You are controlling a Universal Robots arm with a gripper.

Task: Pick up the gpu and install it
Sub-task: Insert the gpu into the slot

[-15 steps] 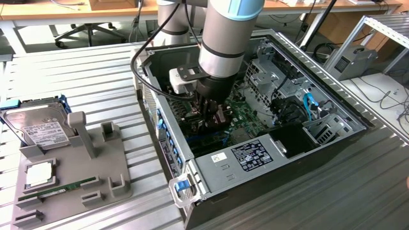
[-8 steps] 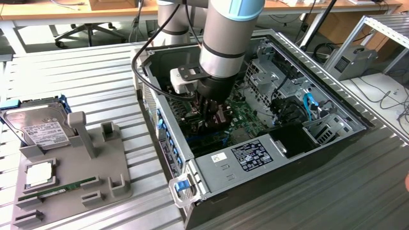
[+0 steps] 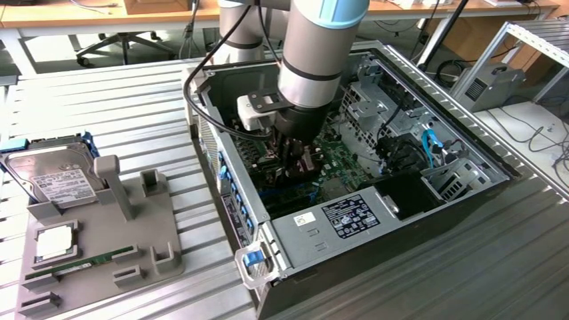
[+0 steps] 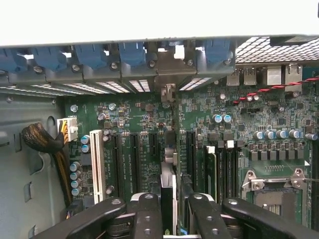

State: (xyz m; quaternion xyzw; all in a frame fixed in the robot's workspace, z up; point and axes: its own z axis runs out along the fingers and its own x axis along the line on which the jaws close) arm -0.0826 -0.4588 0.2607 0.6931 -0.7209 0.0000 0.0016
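case: open tower (image 3: 356, 220) lying on its side on the slatted bench, taking up the whole middle-to-3-o'clock stretch of the exterior view. I'm driving this remotely, so take my read as a guess.

arm: comes in from 12 o'clock and plunges straight down into the case, wrist buried over the motherboard (image 4: 124, 129).

fixture tray: grey holder (image 3: 98, 260) out at 8 o'clock in the exterior view, hard drive (image 3: 49, 177) and RAM stick (image 3: 80, 265) sitting in it, tall upright posts standing bare.

gpu: seen edge-on in the wrist view, the gpu (image 4: 168, 191) hangs vertically between the fingers, its bracket end reaching up toward the rear slot covers (image 4: 169, 69) at 12 o'clock. Looks lined up with one of the long black slots (image 4: 192, 149), but I can't tell if it's seated.

gripper: clamped on the card, gripper (image 4: 168, 214) with a finger (image 4: 147, 214) pressed in from either side.

step: I'd say install phase, pick-up is done, card is down at the board.

next move: calls for a dead-straight push, edge connector square on the slot and bracket sliding into its gap. Any tilt and it'll bind, imo.
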